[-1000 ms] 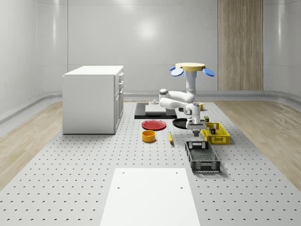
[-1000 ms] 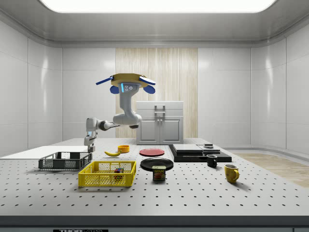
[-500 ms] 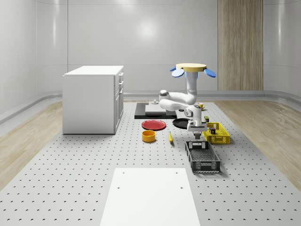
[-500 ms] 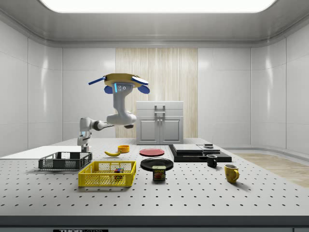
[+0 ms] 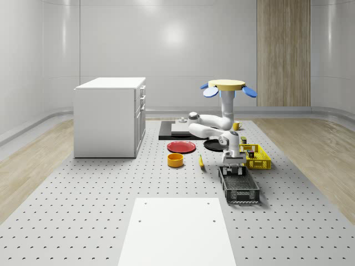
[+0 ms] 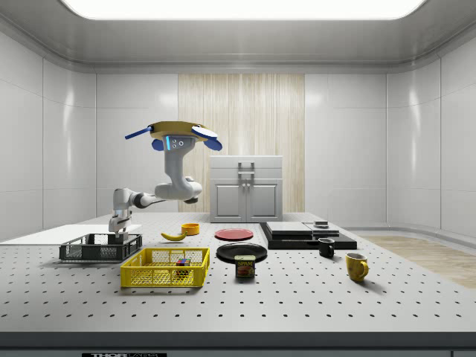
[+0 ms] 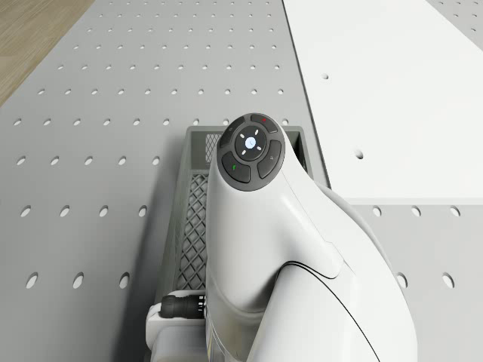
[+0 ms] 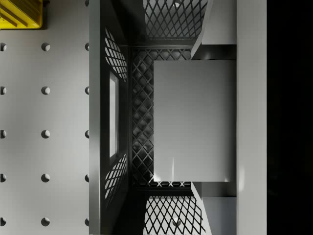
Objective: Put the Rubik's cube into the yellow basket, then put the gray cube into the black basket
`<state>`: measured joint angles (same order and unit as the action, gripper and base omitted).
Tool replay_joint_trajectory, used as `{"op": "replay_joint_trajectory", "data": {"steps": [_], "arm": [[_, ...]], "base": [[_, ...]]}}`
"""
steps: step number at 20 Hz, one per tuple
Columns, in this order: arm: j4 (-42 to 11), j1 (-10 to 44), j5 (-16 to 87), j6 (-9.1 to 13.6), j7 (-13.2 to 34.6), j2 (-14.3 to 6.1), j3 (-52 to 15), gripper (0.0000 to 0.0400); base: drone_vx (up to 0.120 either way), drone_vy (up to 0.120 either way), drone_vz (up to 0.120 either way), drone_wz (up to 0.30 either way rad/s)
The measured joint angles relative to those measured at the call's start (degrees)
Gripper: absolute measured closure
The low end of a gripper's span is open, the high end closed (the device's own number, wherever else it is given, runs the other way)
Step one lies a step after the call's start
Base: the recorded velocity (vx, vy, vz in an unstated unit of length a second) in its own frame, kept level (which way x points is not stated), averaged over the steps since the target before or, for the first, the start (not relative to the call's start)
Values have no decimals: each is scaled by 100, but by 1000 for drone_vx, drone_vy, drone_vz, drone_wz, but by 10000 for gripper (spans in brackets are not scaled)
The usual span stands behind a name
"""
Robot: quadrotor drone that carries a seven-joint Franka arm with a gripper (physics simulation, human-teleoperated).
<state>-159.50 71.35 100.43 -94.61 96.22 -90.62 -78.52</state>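
Perforated table, fingers clamping gray cube

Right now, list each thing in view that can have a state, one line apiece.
Drone: airborne above the table, beside the black basket.
End effector: lowered into the black basket, shut on the gray cube.
Gray cube: held between the fingers, over the basket's mesh floor.
Black basket: upright on the table.
Yellow basket: upright, Rubik's cube inside.
Rubik's cube: resting in the yellow basket.
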Motion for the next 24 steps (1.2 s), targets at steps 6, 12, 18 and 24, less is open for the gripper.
{"op": "replay_joint_trajectory", "data": {"steps": [6, 12, 18, 24], "arm": [[0, 2, -3, -7, 1, -8, 0, 150], [36, 31, 152, -78, 7, -13, 170, 150], [121, 94, 461, -203, 16, 0, 503, 150], [163, 120, 597, -243, 17, 24, 644, 71]], "base": [[100, 0, -27, 0], [0, 0, 0, 0], [0, 0, 0, 0], [0, 0, 0, 0]]}}
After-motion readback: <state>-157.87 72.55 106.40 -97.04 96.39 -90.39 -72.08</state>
